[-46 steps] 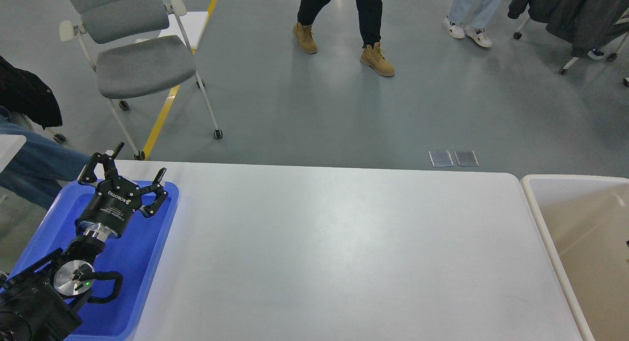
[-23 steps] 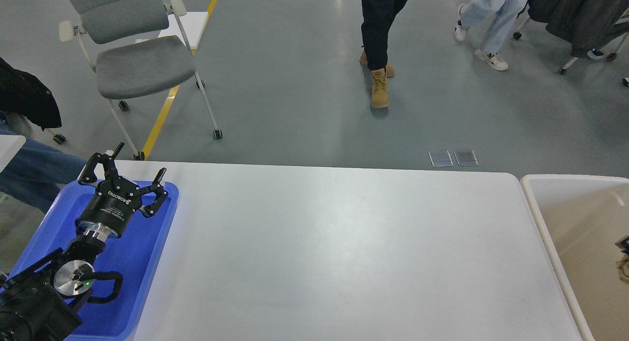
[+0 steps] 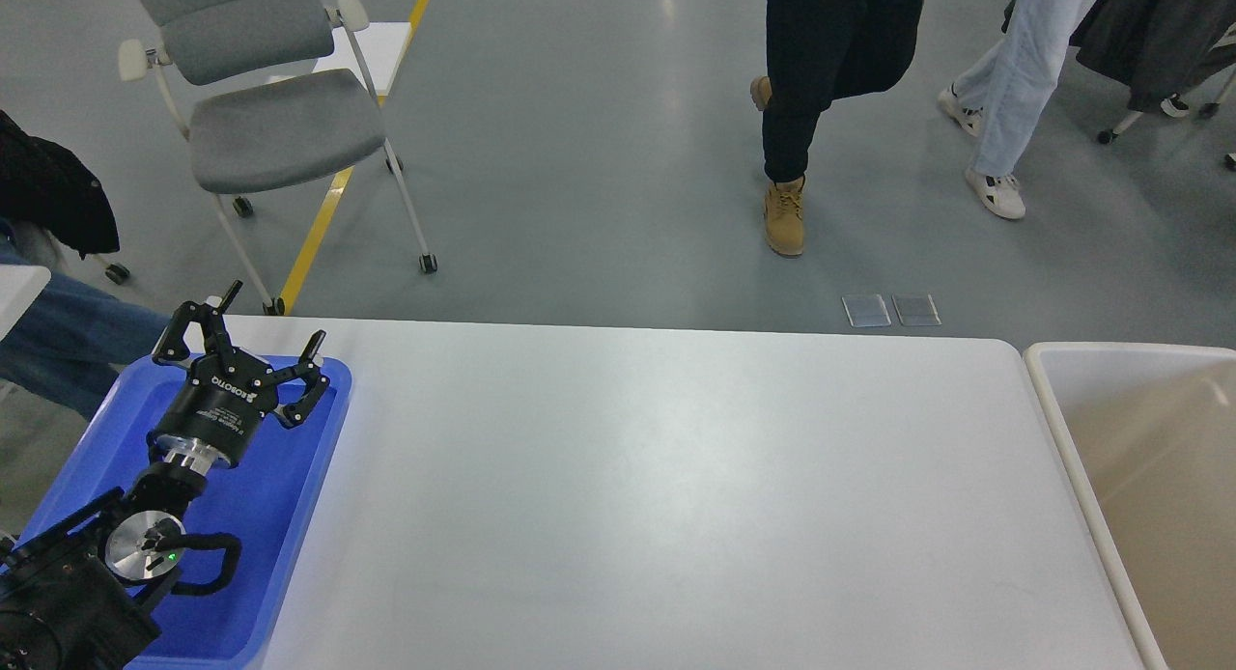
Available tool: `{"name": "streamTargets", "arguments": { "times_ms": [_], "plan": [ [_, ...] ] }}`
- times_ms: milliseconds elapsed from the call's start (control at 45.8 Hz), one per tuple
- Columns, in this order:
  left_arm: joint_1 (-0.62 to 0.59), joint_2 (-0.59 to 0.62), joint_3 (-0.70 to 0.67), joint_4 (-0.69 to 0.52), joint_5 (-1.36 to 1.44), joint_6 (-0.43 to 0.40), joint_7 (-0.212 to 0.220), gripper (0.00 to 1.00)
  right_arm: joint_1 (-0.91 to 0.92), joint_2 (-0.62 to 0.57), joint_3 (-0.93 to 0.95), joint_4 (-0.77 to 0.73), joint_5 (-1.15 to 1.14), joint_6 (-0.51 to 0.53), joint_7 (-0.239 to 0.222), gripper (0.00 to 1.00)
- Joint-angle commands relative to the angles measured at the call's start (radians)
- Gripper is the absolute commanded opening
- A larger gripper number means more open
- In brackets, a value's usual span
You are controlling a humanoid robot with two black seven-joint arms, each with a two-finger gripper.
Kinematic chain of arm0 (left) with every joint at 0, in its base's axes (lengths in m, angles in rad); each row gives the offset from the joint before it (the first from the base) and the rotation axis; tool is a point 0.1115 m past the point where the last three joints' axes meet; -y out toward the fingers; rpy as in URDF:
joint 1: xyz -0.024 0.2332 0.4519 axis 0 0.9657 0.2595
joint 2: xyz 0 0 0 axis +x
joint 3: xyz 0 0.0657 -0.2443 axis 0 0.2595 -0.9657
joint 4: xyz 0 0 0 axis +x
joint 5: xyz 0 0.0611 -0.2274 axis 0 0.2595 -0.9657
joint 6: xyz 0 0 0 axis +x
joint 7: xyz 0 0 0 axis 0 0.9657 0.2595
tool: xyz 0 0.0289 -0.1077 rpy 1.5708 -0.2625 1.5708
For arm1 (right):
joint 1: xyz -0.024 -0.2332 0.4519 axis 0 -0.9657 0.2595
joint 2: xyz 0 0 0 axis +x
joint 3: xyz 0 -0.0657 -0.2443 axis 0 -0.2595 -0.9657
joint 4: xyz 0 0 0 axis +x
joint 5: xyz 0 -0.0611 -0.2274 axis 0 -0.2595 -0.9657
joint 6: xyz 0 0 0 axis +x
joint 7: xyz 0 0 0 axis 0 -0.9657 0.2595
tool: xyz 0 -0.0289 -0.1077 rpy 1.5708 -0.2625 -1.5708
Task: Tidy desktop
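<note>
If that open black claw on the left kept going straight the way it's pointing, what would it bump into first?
Probably nothing on the table. The left gripper, open above the blue tray, points up and away past the tray's far rim and the desktop edge. Beyond lies bare floor, then the grey chair, though depth is hard to judge.

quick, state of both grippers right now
Left gripper: jaws open, holding nothing, above the blue tray.
Right gripper: not in view, so its state cannot be told.
</note>
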State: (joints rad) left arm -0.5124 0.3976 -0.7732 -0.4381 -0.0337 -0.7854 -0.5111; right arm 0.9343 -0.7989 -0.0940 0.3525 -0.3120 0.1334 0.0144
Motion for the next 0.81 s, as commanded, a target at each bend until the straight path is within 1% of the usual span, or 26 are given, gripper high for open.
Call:
{"name": "streamTargets", "arguments": {
  "times_ms": [0,109,262,350,459,612,677,787],
  "plan": [
    [0.0,0.0,0.0,-0.001,0.0,0.0,0.0,0.99,0.09,-0.123,0.315,0.181,0.03,0.005,0.002,1.0],
    [0.0,0.001,0.0,0.001,0.0,0.0,0.0,0.99,0.09,-0.131,0.376,0.21,0.03,0.009,0.002,1.0],
    [0.0,0.001,0.0,0.001,0.0,0.0,0.0,0.99,0.086,-0.186,0.439,0.286,0.031,0.012,0.002,1.0],
    [0.0,0.001,0.0,0.001,0.0,0.0,0.0,0.99,0.086,-0.191,0.506,0.319,0.031,0.012,0.004,1.0],
    [0.0,0.0,0.0,-0.001,-0.002,0.0,0.0,0.99,0.08,-0.175,0.64,0.332,0.034,0.008,0.007,1.0],
    [0.0,0.001,0.0,-0.001,0.0,0.0,0.0,0.99,0.061,-0.109,0.83,0.329,0.044,-0.009,0.007,1.0],
    [0.0,0.001,0.0,0.001,-0.002,0.0,0.0,0.99,0.06,-0.099,0.876,0.33,0.044,-0.009,0.007,1.0],
    [0.0,0.001,0.0,0.001,-0.002,0.0,0.0,0.99,0.052,-0.086,0.896,0.336,0.044,-0.011,0.009,1.0]
  ]
}}
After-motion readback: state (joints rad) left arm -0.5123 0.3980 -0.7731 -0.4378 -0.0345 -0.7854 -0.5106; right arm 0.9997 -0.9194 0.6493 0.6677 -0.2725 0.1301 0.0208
